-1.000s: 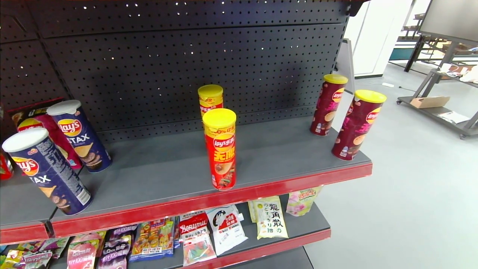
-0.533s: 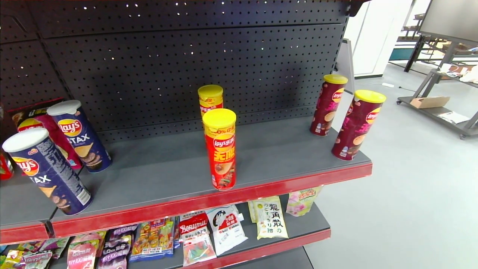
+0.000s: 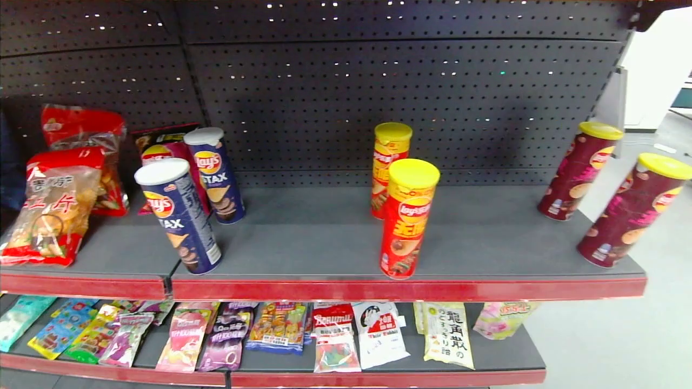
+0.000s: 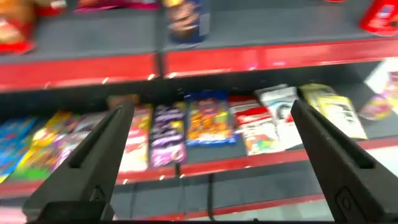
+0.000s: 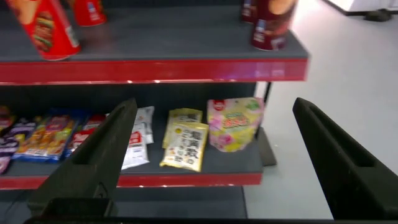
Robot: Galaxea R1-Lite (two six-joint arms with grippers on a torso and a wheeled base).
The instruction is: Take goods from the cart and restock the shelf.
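Head camera swung left along shelf (image 3: 303, 243)

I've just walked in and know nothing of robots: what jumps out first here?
Tall tubes stand on the upper shelf: two red cans with yellow lids mid-shelf, two maroon cans at its right end, and two blue cans toward the left. Below, colourful snack packets line the lower shelf.

The grey shelf (image 3: 324, 243) carries two blue cans (image 3: 177, 219), two red cans (image 3: 406, 219), two maroon cans (image 3: 576, 173) and snack bags (image 3: 51, 216); packets (image 3: 281, 329) lie on the lower shelf (image 3: 497, 356).
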